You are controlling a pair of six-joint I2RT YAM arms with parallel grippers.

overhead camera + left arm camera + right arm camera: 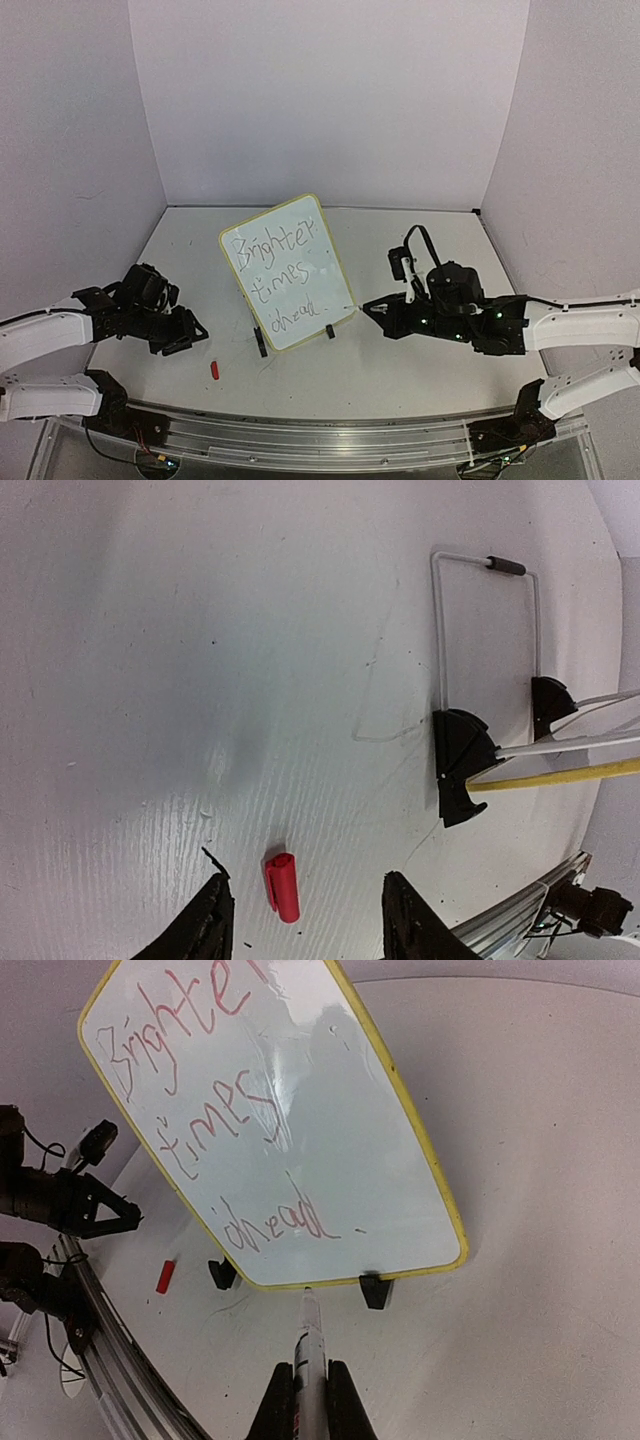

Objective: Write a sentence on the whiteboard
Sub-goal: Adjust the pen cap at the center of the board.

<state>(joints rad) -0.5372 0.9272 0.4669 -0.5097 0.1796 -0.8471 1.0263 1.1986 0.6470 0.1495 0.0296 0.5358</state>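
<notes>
White bench, pale and scuffed, closed in by plain walls on three sides.

Near the bench's middle, well back from the near edge: whiteboard, rectangular with a thin yellow rim and rounded corners, standing upright and leaning back a little, turned slightly off square.

To either side of the board, two white and black arms lying low over the bench, one reaching in from each side.

On the board's face: sentence, thin handwritten marker in three slanting lines, "Brighter", "times", "ahead".

Left of the board and apart from it: left pincer, fingers spread apart, gripping nothing.

Right of the board: right pincer, closed tight on a marker.

Marker white-barrelled, pointing at the board's lower rim between the feet, tip right at the rim; contact impossible to tell.

Under the lower rim: two small black feet.

Just ahead of the left pincer: small red cap, lying flat on the bench, clear of the fingers.
</notes>
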